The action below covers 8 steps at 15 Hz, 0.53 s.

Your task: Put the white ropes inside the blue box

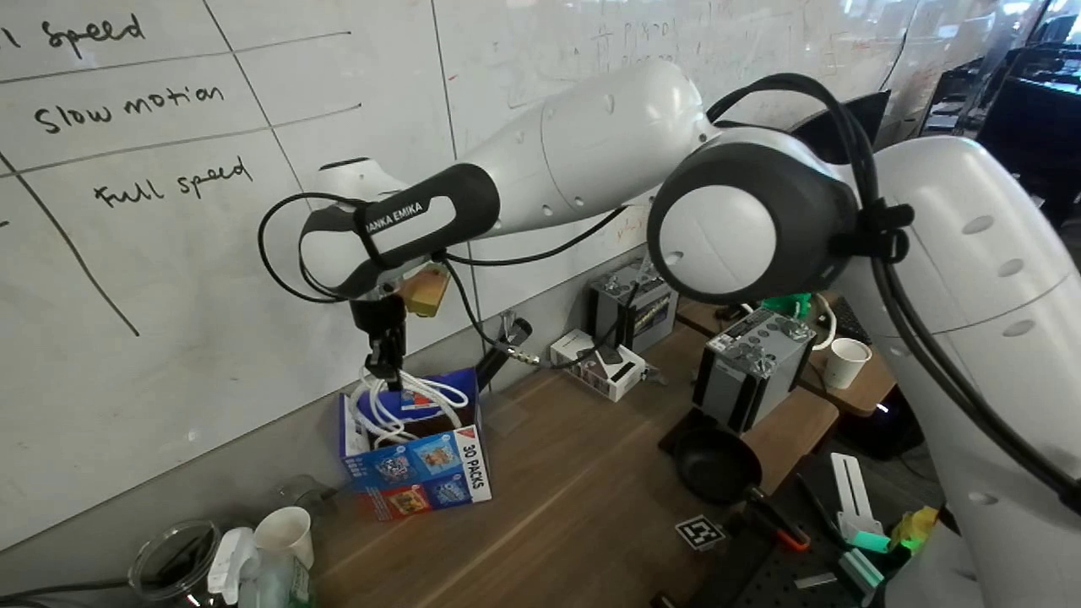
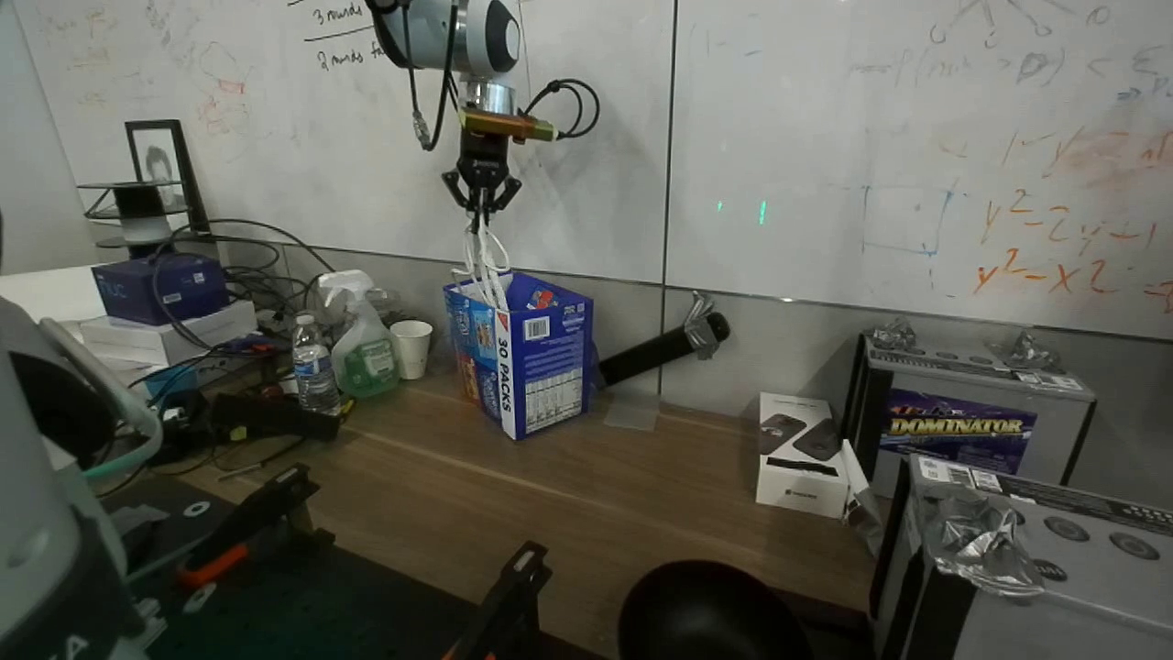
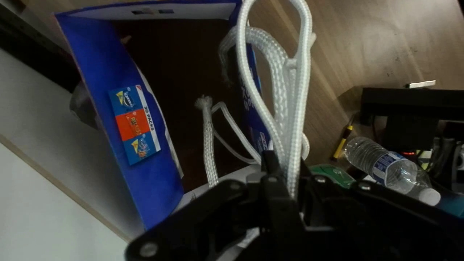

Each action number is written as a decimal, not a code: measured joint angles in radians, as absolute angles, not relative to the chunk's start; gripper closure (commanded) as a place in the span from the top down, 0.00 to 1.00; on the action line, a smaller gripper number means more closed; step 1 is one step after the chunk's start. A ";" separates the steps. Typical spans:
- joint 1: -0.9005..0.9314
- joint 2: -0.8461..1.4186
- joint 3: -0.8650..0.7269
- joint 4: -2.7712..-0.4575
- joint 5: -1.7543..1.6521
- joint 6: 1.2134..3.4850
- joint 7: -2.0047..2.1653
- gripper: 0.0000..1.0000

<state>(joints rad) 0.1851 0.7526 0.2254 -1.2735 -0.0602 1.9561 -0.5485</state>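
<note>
The blue box (image 1: pixel 422 473) stands upright on the wooden table against the wall, its top open. It also shows in an exterior view (image 2: pixel 553 367) and in the wrist view (image 3: pixel 154 185). My gripper (image 2: pixel 479 215) is directly above the box opening, shut on the white ropes (image 2: pixel 490 270). The ropes hang from the fingers in loops, their lower parts reaching into the box. In the wrist view, the gripper (image 3: pixel 286 165) pinches several strands of the ropes (image 3: pixel 280 79); some loops overlap the box's rim, and a frayed end hangs over the dark interior. The box floor is too dark to make out.
A spray bottle (image 2: pixel 367 357), a paper cup (image 2: pixel 411 348) and a water bottle (image 2: pixel 314 367) stand beside the box. A black bar (image 2: pixel 655 353) leans behind it. A white carton (image 2: pixel 802 458), grey devices (image 1: pixel 752 367) and a black pan (image 1: pixel 718 464) are farther along. The whiteboard wall is close behind the gripper.
</note>
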 measured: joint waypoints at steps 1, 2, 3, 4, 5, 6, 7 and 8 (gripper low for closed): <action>0.183 0.777 0.228 -1.244 -0.058 1.946 -0.564 0.05; 0.182 0.799 0.230 -1.217 -0.058 1.939 -0.576 0.05; 0.183 0.818 0.230 -1.191 -0.058 1.936 -0.586 0.05; 0.183 0.835 0.230 -1.165 -0.058 1.931 -0.594 0.05; 0.183 0.850 0.230 -1.141 -0.058 1.927 -0.603 0.05; 0.183 0.864 0.230 -1.117 -0.058 1.923 -0.614 0.05; 0.182 0.876 0.230 -1.095 -0.058 1.915 -0.626 0.05; 0.182 0.887 0.230 -1.073 -0.058 1.906 -0.637 0.05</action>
